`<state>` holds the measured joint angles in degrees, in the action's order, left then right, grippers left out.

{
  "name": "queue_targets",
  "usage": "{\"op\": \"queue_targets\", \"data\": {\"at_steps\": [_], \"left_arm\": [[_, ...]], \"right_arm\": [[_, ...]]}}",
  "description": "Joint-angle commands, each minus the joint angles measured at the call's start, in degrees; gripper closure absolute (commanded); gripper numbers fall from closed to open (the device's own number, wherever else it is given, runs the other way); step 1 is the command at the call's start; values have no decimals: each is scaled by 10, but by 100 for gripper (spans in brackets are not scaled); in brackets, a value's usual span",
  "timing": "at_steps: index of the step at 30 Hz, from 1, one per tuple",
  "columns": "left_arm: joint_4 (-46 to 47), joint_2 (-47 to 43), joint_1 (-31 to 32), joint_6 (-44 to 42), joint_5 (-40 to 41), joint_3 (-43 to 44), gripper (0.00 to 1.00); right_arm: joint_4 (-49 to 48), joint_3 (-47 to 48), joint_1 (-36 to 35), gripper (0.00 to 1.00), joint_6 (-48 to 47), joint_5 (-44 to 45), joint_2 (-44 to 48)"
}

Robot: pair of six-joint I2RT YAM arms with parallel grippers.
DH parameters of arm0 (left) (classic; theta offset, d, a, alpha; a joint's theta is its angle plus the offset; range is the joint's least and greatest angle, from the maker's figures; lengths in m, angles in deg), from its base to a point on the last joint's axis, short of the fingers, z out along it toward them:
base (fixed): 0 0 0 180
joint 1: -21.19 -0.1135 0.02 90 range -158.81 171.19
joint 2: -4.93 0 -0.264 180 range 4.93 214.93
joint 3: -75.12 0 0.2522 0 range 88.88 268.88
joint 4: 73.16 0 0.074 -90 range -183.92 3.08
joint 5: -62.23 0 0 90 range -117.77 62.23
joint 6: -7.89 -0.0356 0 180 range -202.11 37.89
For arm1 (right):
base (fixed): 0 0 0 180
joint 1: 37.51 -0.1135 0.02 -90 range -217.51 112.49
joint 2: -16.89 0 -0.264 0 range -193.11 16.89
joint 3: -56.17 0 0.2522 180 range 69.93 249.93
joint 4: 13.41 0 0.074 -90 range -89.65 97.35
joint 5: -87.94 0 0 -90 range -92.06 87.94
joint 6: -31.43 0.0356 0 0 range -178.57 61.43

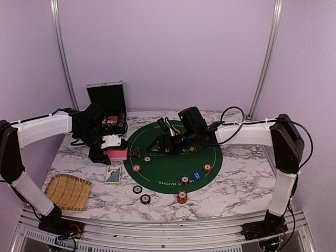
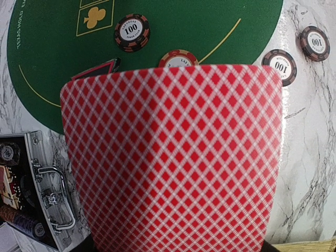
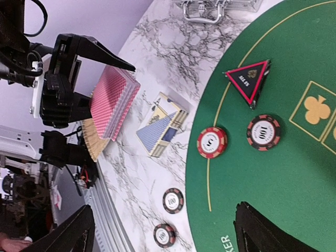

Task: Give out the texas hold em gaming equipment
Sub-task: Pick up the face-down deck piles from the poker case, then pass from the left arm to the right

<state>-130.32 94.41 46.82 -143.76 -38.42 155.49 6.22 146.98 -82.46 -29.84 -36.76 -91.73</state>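
My left gripper (image 1: pixel 114 148) is shut on a deck of red-backed playing cards (image 1: pixel 118 154), held above the marble left of the green mat (image 1: pixel 173 157). The deck (image 2: pixel 173 157) fills the left wrist view and hides the fingers. My right gripper (image 1: pixel 159 147) hovers open over the mat's left part, and its dark fingers (image 3: pixel 260 231) hold nothing. On the mat lie a red chip (image 3: pixel 212 142), a dark 100 chip (image 3: pixel 263 132), a blue dealer button (image 1: pixel 196 175) and more chips (image 1: pixel 185 180). Two dark chips (image 3: pixel 172 200) rest on the marble by the mat's edge.
A blue card box (image 1: pixel 113 175) lies on the marble below the deck. A woven straw tray (image 1: pixel 68 191) sits at the near left. The open silver case (image 1: pixel 107 102) stands at the back left. A black and red triangle marker (image 3: pixel 249 79) rests on the mat.
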Motion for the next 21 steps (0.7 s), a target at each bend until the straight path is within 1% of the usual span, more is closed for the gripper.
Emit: {"op": "queue_targets", "data": {"at_steps": [1, 8, 21], "left_arm": [[-23, 10, 7, 12, -22, 34, 69], [-25, 31, 21, 18, -24, 62, 70], [-27, 72, 48, 31, -18, 103, 70]], "right_arm": [[-116, 17, 7, 10, 79, -78, -26], [-235, 20, 7, 13, 182, -129, -75], [-343, 36, 7, 15, 281, -150, -132]]}}
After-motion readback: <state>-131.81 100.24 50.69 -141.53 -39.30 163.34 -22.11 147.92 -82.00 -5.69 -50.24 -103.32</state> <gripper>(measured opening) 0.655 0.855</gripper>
